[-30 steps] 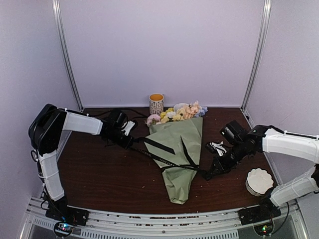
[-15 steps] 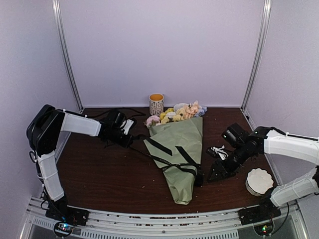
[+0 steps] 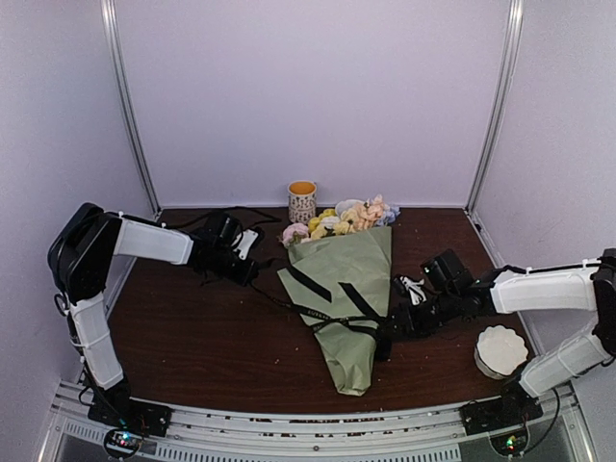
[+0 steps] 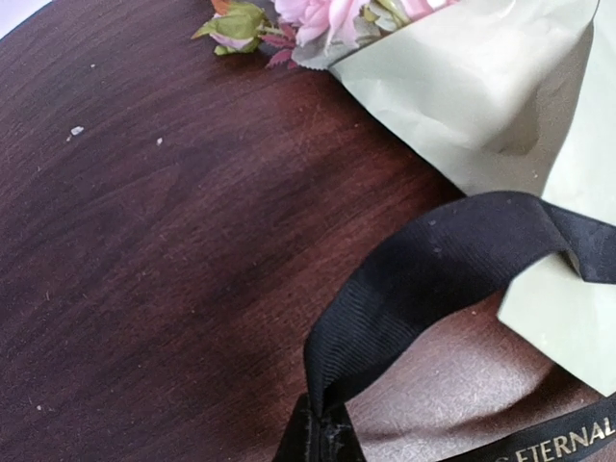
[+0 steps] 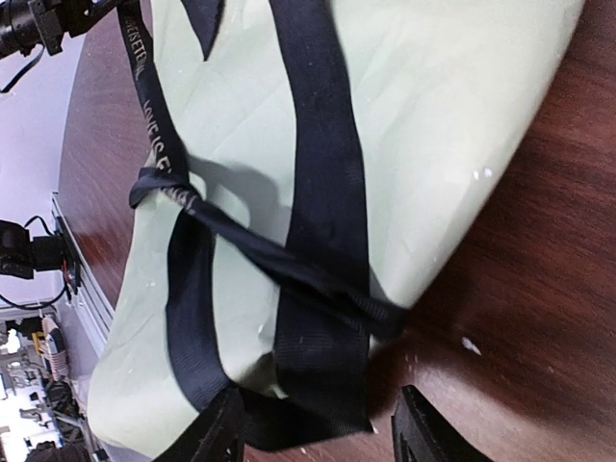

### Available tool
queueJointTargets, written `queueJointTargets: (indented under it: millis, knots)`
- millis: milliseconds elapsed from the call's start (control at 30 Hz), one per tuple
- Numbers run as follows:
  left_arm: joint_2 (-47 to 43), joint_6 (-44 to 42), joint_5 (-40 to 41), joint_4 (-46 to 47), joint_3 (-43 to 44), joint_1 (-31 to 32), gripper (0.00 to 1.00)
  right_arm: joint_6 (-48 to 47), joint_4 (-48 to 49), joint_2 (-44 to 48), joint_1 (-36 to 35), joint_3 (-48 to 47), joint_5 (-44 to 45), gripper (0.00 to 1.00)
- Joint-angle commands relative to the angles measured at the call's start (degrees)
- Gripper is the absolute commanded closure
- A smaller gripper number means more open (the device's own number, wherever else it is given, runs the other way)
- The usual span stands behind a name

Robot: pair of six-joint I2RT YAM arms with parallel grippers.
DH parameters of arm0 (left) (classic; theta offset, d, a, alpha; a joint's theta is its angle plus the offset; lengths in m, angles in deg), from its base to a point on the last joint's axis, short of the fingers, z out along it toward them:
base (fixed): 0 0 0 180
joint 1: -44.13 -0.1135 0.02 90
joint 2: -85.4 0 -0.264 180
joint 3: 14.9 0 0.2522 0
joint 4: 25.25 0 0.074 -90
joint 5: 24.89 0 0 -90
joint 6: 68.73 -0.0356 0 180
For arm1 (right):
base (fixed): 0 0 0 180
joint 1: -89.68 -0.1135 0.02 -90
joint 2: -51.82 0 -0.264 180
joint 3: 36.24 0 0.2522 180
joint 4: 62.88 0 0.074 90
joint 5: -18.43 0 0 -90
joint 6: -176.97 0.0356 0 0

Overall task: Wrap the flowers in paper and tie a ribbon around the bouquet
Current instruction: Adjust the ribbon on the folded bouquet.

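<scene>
We find paper [image 3: 346, 279] wrapped round flowers [image 3: 351, 214], lying on table [image 3: 192, 327]. We note ribbon [image 3: 322, 284] crossed over it, knot apparently loose; left claw [image 3: 247, 271] pinches ribbon end; right claw [image 5: 318, 433] spread beside wrap. Tightening, bow outstanding.

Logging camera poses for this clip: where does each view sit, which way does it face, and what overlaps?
Top external: above and behind the bases, looking down across the table; both arms, left end effector and right end effector show.
Left wrist: looks down at ribbon, paper and flowers; own fingertips visible at bottom edge.
Right wrist: faces the paper's narrow end; two fingertips at bottom edge.
Shared: all three show paper and ribbon.
</scene>
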Motion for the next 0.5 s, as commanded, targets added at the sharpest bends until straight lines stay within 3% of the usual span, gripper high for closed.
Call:
queueJointTargets:
  millis: [0,67,200,267,467]
  knots:
    - [-2.3,0.1,-1.1,2.5,-0.8,0.0,1.0,3.6,12.1,-4.8,0.2,2.1,-2.4,0.48]
    - [-2.4,0.1,-1.3,2.5,-0.8,0.0,1.0,3.8,13.5,-6.2,0.2,2.3,-2.8,0.54]
    - [-2.7,-0.1,-1.2,2.1,-0.7,0.1,1.0,4.6,15.6,-6.5,0.2,2.6,-4.7,0.85]
    - [-2.8,-0.2,-0.6,1.8,-0.5,0.0,1.0,4.4,14.4,-5.4,0.2,2.7,-4.6,0.95]
    - [-3.0,-1.1,0.9,1.2,-0.3,0.0,1.0,2.4,2.1,-0.6,0.2,3.5,2.9,0.98]
